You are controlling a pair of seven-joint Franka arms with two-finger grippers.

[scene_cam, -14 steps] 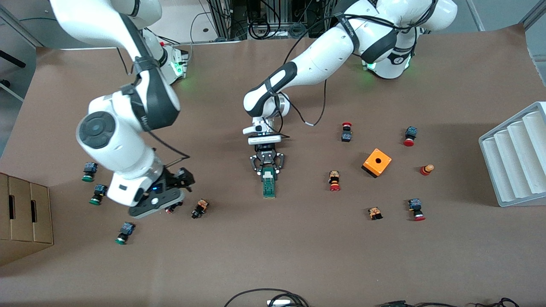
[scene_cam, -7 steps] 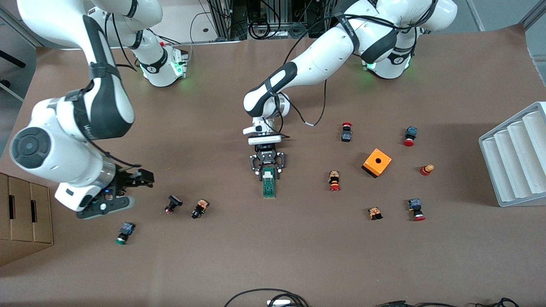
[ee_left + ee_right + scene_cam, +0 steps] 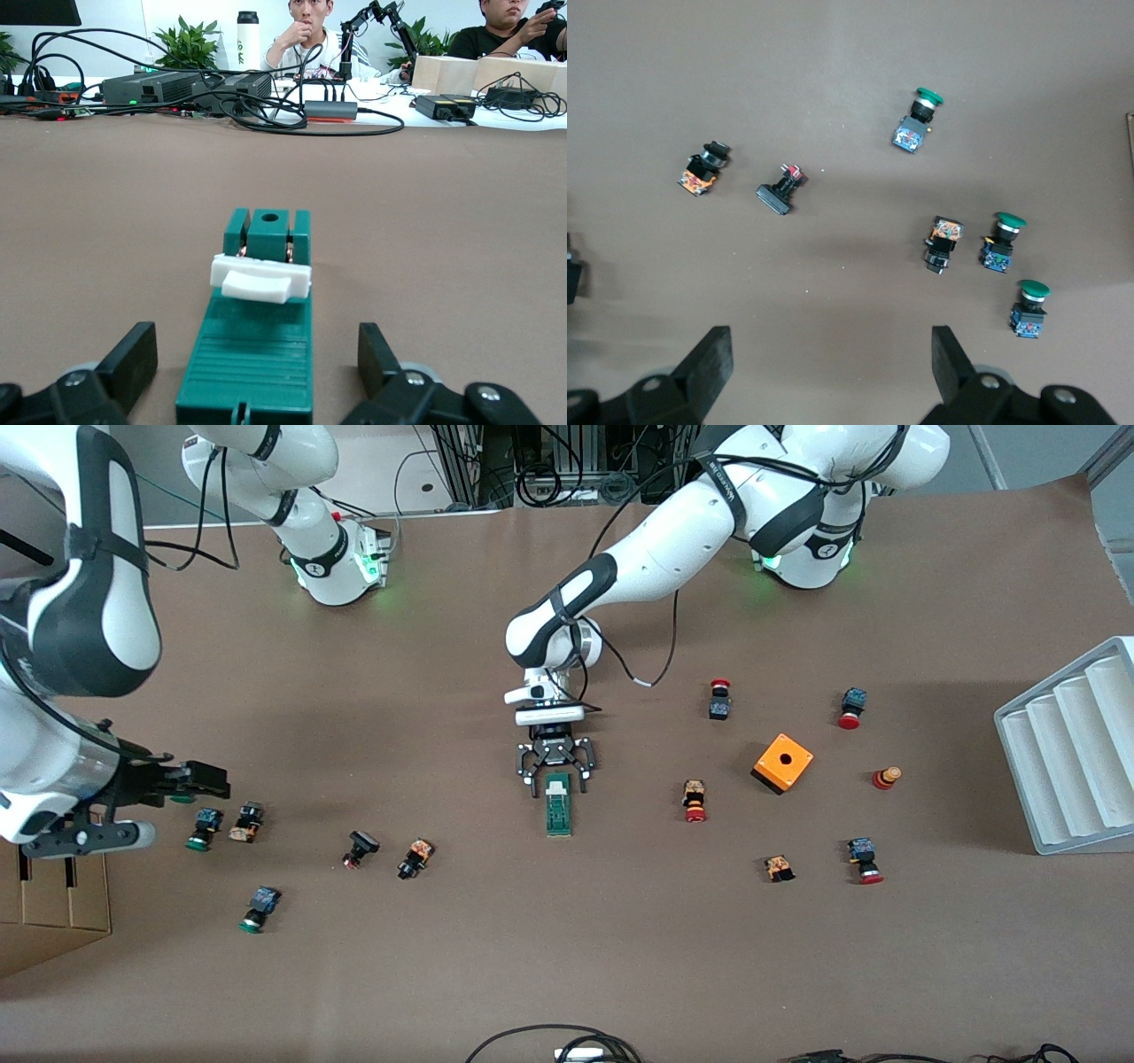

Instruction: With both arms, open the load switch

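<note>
The load switch (image 3: 557,808), a narrow green block, lies mid-table with its white piece (image 3: 557,784) at the end toward the robots' bases. My left gripper (image 3: 557,778) is low at that end and open. Its fingers (image 3: 530,779) stand on either side of the white piece, apart from it. In the left wrist view the switch (image 3: 252,363) runs out between the spread fingers (image 3: 133,359) with gaps on both sides. My right gripper (image 3: 199,781) hangs open and empty over the push buttons at the right arm's end of the table. The right wrist view shows its gripper (image 3: 831,359) above scattered push buttons.
Green-capped push buttons (image 3: 202,828) and black-and-orange parts (image 3: 415,857) lie scattered at the right arm's end, beside a cardboard box (image 3: 49,899). Toward the left arm's end stand an orange box (image 3: 783,762), red-capped buttons (image 3: 695,801) and a grey ribbed tray (image 3: 1067,748).
My left gripper has opened off the switch's white end and stays there. The right arm has swung away from the middle toward its own end of the table.
</note>
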